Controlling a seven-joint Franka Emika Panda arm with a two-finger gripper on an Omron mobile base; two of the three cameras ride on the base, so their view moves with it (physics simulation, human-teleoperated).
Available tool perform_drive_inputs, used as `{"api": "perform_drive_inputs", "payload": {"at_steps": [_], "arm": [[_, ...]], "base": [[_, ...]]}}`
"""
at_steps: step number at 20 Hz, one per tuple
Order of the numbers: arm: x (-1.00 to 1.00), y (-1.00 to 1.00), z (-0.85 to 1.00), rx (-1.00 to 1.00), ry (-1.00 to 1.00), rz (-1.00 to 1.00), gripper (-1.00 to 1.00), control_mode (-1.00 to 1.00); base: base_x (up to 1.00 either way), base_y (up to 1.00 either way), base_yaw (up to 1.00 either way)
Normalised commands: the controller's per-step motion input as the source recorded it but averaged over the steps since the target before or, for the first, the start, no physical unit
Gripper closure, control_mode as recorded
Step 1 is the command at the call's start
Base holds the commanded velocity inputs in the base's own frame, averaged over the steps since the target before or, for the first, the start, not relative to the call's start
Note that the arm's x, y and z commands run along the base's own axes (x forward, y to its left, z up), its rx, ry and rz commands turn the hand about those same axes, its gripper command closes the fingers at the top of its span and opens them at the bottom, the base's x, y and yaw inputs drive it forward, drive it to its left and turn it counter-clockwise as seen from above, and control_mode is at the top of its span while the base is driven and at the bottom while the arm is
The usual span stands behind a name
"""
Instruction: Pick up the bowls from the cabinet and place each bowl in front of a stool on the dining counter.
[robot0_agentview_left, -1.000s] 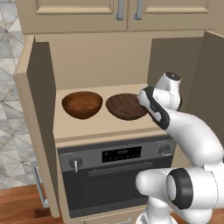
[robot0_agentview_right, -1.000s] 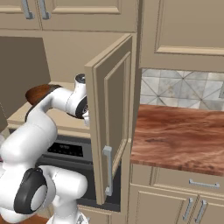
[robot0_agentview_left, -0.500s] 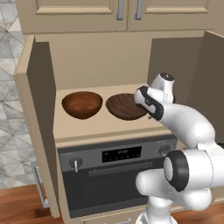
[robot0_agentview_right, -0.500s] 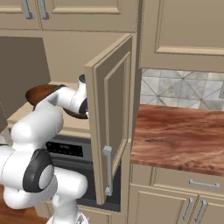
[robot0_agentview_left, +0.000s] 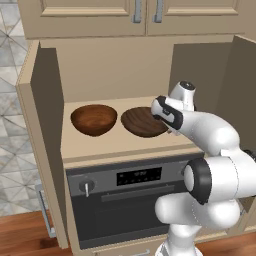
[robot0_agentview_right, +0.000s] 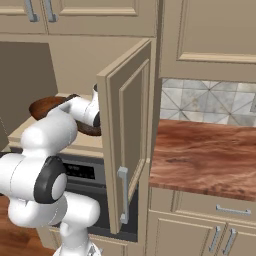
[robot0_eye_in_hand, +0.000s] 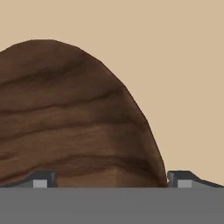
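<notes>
Since a second earlier your arm had swung closer over the right-hand bowl (robot0_agentview_left: 142, 121) on the cabinet (robot0_agentview_left: 45, 100) shelf beside the left bowl (robot0_agentview_left: 94, 119), end effector (robot0_eye_in_hand: 111, 178) spread wide; being stiff, light-looking, smooth wood, you would likely best pinch its rim.

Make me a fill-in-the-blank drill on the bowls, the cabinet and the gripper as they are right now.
1. The number of bowls on the cabinet shelf is ____.
2. The gripper is at the ____ bowl, seen from the left base view.
3. The gripper's jaws are ____.
4. Below the shelf sits a black ____.

Missing words: two; right; open; oven
</notes>
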Motion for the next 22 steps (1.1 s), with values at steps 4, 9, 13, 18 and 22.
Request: {"api": "perform_drive_inputs", "payload": {"at_steps": [4,9,13,18,22], "arm": [[0.00,0.00,-0.13,0.00,0.00,0.00,-1.00,-1.00],[-0.20,0.00,-0.23,0.00,0.00,0.00,-1.00,-1.00],[-0.17,0.00,-0.23,0.00,0.00,0.00,-1.00,-1.00],[0.04,0.00,-0.13,0.00,0.00,0.00,1.00,-1.00],[0.14,0.00,-0.02,0.00,0.00,0.00,1.00,-1.00]], "base": [[0.00,0.00,0.00],[0.00,0.00,0.00],[0.00,0.00,0.00],[0.00,0.00,0.00],[0.00,0.00,0.00]]}}
